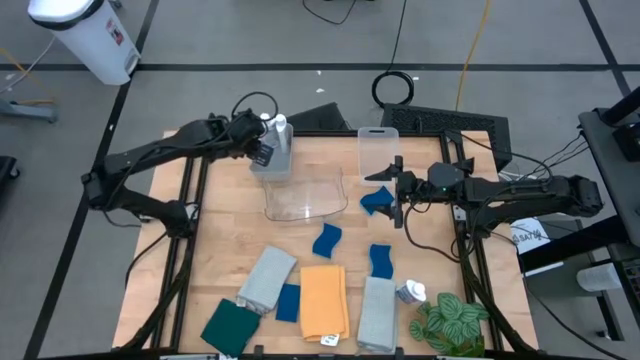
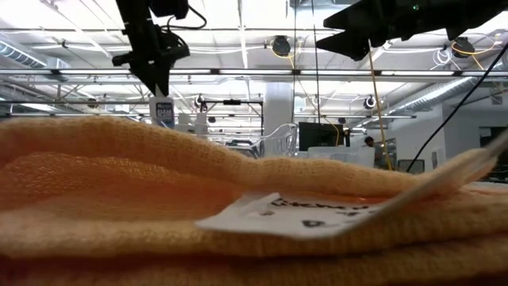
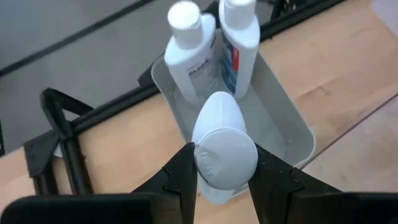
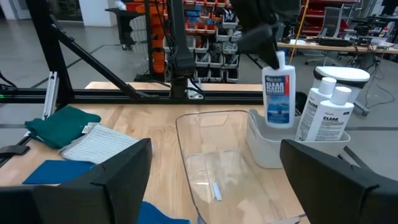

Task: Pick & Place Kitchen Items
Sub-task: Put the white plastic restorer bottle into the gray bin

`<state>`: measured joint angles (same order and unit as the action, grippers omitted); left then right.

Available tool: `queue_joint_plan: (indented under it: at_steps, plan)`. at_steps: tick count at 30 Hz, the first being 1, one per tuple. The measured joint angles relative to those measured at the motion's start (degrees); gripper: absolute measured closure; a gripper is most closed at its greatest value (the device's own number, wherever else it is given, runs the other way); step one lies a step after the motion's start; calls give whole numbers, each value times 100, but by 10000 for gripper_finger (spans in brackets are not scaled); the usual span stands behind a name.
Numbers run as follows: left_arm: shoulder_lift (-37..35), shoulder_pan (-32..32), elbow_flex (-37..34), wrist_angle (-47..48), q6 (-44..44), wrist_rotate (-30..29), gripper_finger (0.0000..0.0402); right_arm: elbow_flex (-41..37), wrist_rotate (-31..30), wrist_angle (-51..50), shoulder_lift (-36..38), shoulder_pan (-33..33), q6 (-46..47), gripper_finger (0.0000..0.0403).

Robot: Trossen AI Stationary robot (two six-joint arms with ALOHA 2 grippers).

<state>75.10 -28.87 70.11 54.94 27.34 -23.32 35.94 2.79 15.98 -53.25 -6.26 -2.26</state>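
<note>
1. A small white bottle (image 3: 221,152) with a white cap and a blue-and-red label hangs pinched at its cap in the left pincer (image 3: 222,180), above a grey bin (image 3: 292,130) at the far edge of the bench (image 1: 220,240).
2. Two more white bottles (image 4: 323,112) stand upright in that bin, side by side.
3. The right pincer (image 1: 398,186) hovers spread wide over the bench's right half, just beside a wavy blue sponge (image 1: 376,201); two more blue sponges (image 1: 327,240) lie nearer the middle.
4. Another white bottle (image 1: 410,293) lies on its side by the leafy plant (image 1: 450,320) at the near right corner.
5. Folded cloths line the near edge: dark green (image 1: 231,327), grey (image 1: 267,278), blue (image 1: 288,302), orange (image 1: 323,300) with a white tag, and a second grey (image 1: 377,313).
6. A clear bin (image 1: 305,195) sits mid-bench, another (image 1: 377,152) farther back.
7. The bench is pale wood in a black frame; behind it stretches a bright workshop with shelving and ceiling trusses.
</note>
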Motion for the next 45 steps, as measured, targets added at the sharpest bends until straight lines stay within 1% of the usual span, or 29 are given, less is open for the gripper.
queue_joint_plan:
  at_steps: [7, 17, 24, 26, 31, 34, 39, 45]
  plan:
    - [319, -94, 2, -253, -130, 108, 288, 0, 0, -1, 0, 0, 0, 78]
    - [878, -315, 2, -315, -161, 233, 288, 0, -2, -3, -2, 0, 0, 78]
    - [957, -441, 13, -421, -195, 204, 288, 0, -2, -3, -1, -2, -4, 78]
    - [960, -450, 13, -453, -223, 207, 270, 0, -1, -3, 0, -1, -7, 78]
    - [968, -450, 7, -455, -331, 215, 180, 0, 0, -3, -1, -2, -13, 78]
    - [968, -450, 7, -455, -333, 155, 147, 0, -1, -6, 0, -1, -25, 78]
    - [965, -450, 4, -457, -360, -95, 123, 0, -1, -7, -1, 0, -147, 78]
    - [965, -450, 0, -457, -366, -224, 124, 0, -1, -8, -1, -1, -146, 78]
